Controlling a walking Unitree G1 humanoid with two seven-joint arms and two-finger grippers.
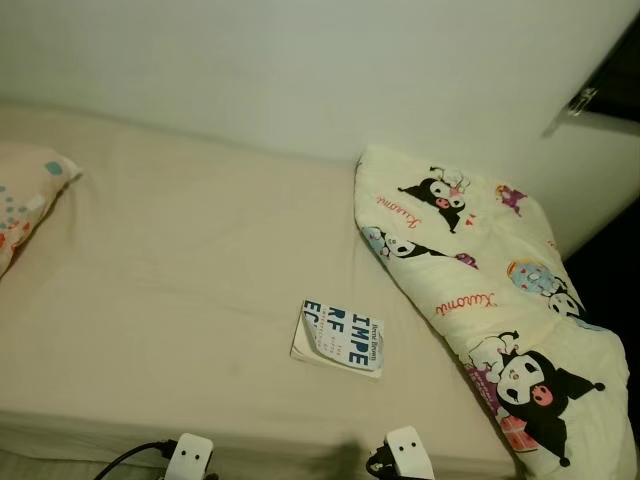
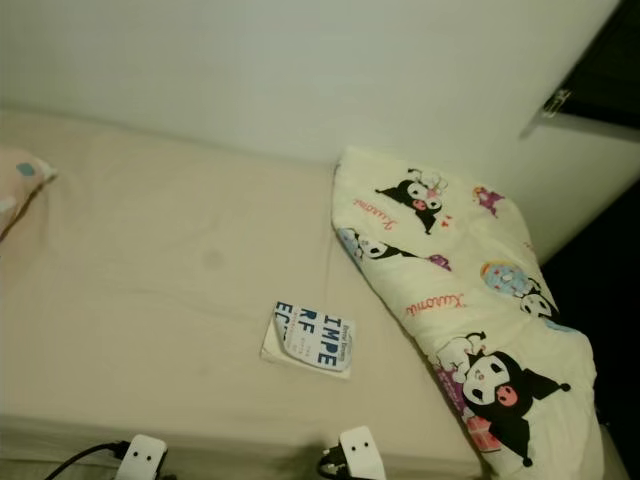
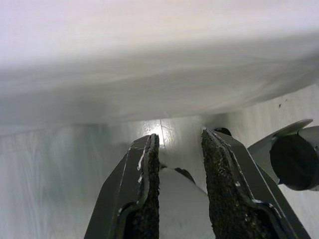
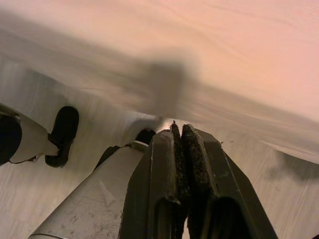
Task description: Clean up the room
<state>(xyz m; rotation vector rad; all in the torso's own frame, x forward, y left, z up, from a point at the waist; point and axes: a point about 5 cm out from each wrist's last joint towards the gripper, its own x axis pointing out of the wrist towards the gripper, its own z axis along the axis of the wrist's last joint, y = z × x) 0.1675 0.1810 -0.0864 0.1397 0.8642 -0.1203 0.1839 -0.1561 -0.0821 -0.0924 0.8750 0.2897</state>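
Note:
A white-and-blue paperback book (image 1: 339, 338) lies flat on the beige bed sheet (image 1: 190, 280), near the bed's front edge. To its right a cream blanket (image 1: 480, 290) with cartoon prints lies bunched along the bed's right side. My left gripper (image 3: 179, 144) hangs low beside the bed with its fingers open and nothing between them. My right gripper (image 4: 180, 130) also hangs low by the bed's edge, fingers pressed shut and holding nothing. The white tops of both arms (image 1: 190, 458) (image 1: 408, 452) peek in at the bottom of the head views.
A patterned pillow (image 1: 25, 200) rests at the bed's far left. A pale wall (image 1: 300, 70) runs behind the bed. A dark opening with a metal latch (image 1: 582, 100) is at the upper right. Pale wood floor (image 3: 60, 169) lies below the bed.

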